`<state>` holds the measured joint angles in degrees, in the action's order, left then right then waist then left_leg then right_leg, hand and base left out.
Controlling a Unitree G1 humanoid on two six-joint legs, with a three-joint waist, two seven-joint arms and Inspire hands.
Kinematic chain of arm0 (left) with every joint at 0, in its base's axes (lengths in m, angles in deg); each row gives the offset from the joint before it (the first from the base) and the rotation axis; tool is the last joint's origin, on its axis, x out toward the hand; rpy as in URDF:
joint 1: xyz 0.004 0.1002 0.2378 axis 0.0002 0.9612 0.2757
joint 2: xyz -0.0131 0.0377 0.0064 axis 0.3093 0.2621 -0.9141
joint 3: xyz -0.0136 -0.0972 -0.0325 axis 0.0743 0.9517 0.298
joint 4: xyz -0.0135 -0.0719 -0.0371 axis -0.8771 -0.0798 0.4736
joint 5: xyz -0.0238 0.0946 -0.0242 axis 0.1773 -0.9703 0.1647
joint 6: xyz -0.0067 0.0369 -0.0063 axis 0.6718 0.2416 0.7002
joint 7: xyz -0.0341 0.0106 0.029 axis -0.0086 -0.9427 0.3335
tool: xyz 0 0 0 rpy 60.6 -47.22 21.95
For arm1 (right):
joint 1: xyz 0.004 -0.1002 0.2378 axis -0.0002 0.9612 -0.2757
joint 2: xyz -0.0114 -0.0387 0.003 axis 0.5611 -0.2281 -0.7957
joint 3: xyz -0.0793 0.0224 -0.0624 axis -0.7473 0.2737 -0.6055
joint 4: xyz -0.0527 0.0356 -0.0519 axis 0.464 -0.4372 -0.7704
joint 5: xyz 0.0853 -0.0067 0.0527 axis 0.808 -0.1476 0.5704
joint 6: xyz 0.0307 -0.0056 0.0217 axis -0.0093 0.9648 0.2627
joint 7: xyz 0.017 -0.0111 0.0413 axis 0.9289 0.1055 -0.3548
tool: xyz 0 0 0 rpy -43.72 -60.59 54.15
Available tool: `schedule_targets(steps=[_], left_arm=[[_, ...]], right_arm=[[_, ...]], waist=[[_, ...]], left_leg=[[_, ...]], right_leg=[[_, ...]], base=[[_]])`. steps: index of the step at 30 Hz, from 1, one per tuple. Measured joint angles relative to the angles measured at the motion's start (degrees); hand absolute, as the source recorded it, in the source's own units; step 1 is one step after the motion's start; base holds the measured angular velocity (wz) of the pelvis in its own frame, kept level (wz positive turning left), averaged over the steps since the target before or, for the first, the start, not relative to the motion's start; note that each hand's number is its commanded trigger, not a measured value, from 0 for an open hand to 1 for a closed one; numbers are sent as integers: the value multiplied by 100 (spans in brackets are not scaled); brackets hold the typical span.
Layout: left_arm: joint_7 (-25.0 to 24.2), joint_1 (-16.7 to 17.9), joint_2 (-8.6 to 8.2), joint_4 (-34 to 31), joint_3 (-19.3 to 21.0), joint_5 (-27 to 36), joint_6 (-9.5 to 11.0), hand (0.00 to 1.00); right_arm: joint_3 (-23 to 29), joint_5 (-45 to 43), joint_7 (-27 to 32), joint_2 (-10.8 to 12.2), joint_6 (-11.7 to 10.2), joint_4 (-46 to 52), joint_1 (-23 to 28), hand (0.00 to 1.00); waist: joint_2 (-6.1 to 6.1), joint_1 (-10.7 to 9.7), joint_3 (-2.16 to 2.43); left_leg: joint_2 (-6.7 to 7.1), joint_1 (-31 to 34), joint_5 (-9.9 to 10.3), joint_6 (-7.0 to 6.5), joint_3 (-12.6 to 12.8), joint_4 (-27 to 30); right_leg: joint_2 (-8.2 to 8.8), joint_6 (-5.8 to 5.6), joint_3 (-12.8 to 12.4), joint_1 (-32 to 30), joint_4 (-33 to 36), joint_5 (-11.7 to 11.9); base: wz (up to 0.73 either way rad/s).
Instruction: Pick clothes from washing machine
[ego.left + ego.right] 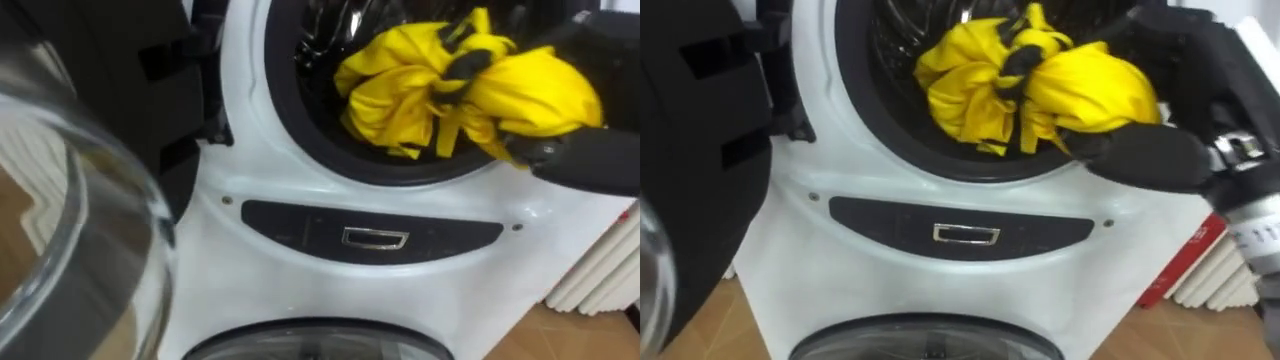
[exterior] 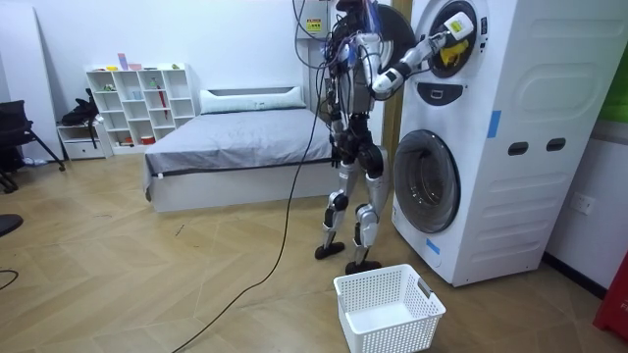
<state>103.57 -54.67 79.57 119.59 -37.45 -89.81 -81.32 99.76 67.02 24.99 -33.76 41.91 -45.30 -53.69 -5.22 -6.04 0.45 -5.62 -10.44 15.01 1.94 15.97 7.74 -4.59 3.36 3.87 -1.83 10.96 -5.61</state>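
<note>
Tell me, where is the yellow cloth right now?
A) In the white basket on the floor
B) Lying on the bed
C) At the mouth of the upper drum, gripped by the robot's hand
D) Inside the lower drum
C: the yellow cloth bunches at the rim of the upper drum, with the right hand curled round it; the white basket holds none of it.

Head eyes face the upper drum (image 1: pixel 320 35) up close; the room view, farther off, shares it.
</note>
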Motion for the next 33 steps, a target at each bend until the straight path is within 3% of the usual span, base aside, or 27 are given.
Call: schedule_targets(steps=[6, 11, 15, 20, 25, 30, 33], left_arm=[[2, -103, 16, 4, 92, -135, 9, 0], [-65, -284, 92, 187, 77, -180, 116, 0], [-116, -421, 179, 179, 29, -181, 225, 0], [-336, -545, 259, 184, -95, -181, 214, 0], [-506, -749, 264, 212, -124, -180, 195, 0], [-669, -1056, 265, 300, -636, -170, 106, 0], [-728, -1259, 290, 415, -1002, -47, 34, 0]], right_arm=[[97, -44, 27, 0, -47, 1, 563, 100], [100, 35, -127, -13, -48, -2, 601, 100], [151, 86, -201, -56, -57, -4, 606, 100], [347, 175, -252, -63, -48, -8, 732, 100], [537, 124, -232, -61, -48, -41, 797, 100], [342, 22, -366, -12, -37, -296, 1125, 100], [-134, -226, -458, 173, -27, -713, 1484, 100]], waist=[[34, -242, -2], [-8, -589, 1], [-34, -730, -14], [33, -950, -26], [77, -1137, -33], [122, -1150, -49], [149, -1130, -46]], left_leg=[[-15, -1, 4, 9, 375, 9], [-31, -37, 8, 17, 860, 45], [-84, -30, 53, 89, 1262, 102], [-142, -31, 113, 163, 1857, 180], [-161, -28, 133, 188, 2194, 210], [-175, -29, 154, 220, 2452, 304], [-175, -3, 184, 234, 2483, 307]], right_leg=[[-65, 18, -258, -168, 88, 8], [-198, 42, -721, -332, 77, 104], [-336, 60, -1045, -447, 66, 222], [-536, 81, -1498, -615, 78, 380], [-707, 113, -1901, -733, 134, 449], [-809, 108, -2183, -792, 168, 520], [-861, 98, -2287, -857, 180, 577]], base=[[-27], [-49], [-55], [-56], [-47], [-34], [-21]])
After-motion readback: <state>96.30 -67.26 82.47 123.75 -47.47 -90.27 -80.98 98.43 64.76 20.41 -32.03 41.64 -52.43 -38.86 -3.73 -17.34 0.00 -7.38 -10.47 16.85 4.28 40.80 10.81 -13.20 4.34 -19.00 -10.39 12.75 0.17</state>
